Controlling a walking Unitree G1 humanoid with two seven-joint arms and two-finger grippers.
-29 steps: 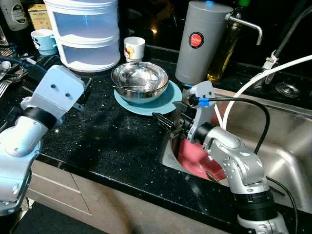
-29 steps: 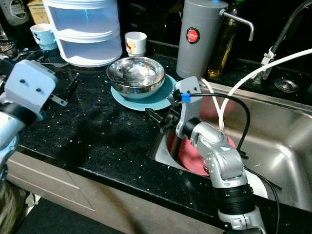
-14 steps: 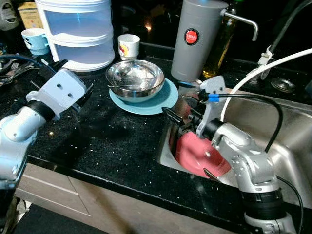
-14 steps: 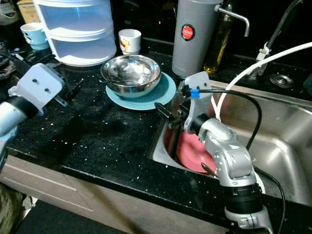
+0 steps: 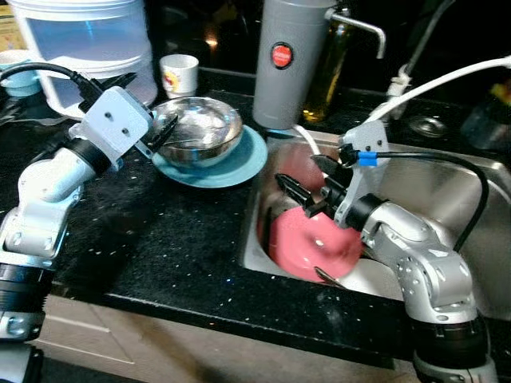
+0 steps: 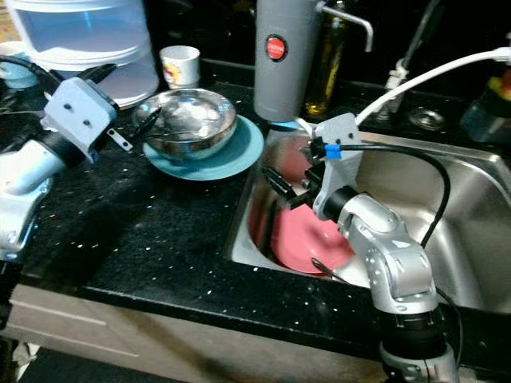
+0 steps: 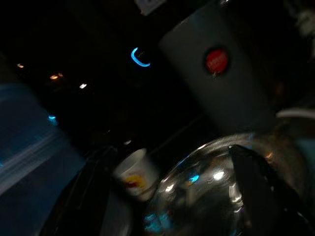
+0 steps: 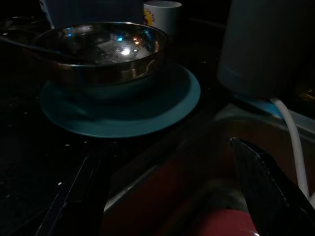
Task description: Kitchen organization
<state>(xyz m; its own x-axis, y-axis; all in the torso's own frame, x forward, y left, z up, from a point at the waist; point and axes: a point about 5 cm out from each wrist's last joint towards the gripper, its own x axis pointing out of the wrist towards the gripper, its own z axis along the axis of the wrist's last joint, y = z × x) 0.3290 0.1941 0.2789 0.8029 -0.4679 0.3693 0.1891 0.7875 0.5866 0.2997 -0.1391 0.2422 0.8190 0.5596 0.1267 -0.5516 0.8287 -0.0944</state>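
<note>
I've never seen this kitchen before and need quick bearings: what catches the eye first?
A shiny steel bowl sits on a teal plate on the black counter, with the left claw at its rim. Beside it, in the steel sink, lies a pink plate, the open right claw above it. A tall grey canister stands behind.

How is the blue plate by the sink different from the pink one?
The blue plate lies flat on the black counter with a steel bowl on it; the pink plate sits tilted inside the sink, carrying nothing. The left pincer reaches the bowl's rim, and the right pincer hovers open over the pink plate. Both plates are round.
</note>
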